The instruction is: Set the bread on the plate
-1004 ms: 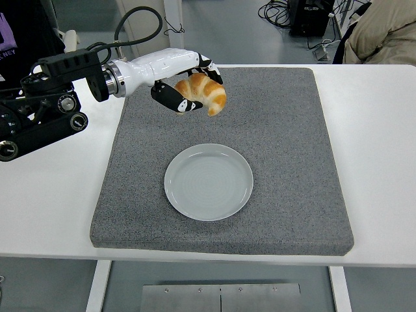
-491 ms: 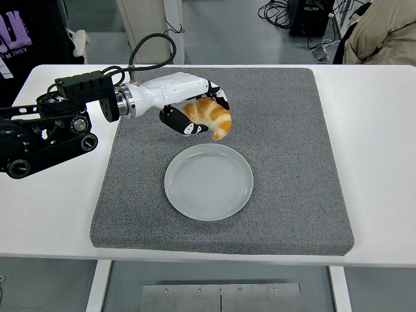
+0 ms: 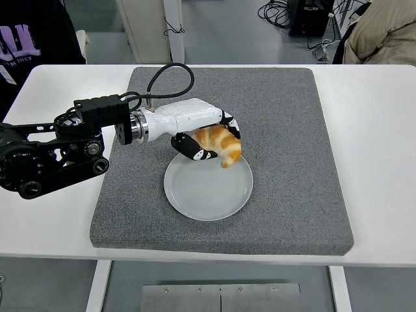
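A golden croissant (image 3: 221, 143) is held in my left hand (image 3: 209, 138), whose white and black fingers curl around it. The hand hovers over the far edge of a pale grey round plate (image 3: 208, 188) that rests on the dark grey mat (image 3: 286, 149). The croissant's tip points down toward the plate's upper right rim. Whether it touches the plate I cannot tell. My left arm (image 3: 58, 149) reaches in from the left edge. No right arm shows.
The mat covers the middle of the white table (image 3: 383, 162). A person in dark clothing (image 3: 32, 32) stands at the top left, and another person's beige sleeve (image 3: 383, 29) shows at the top right. Cables lie on the floor beyond the table.
My left hand has carried the croissant down and to the right, from above the mat's far part to just over the plate's far edge.
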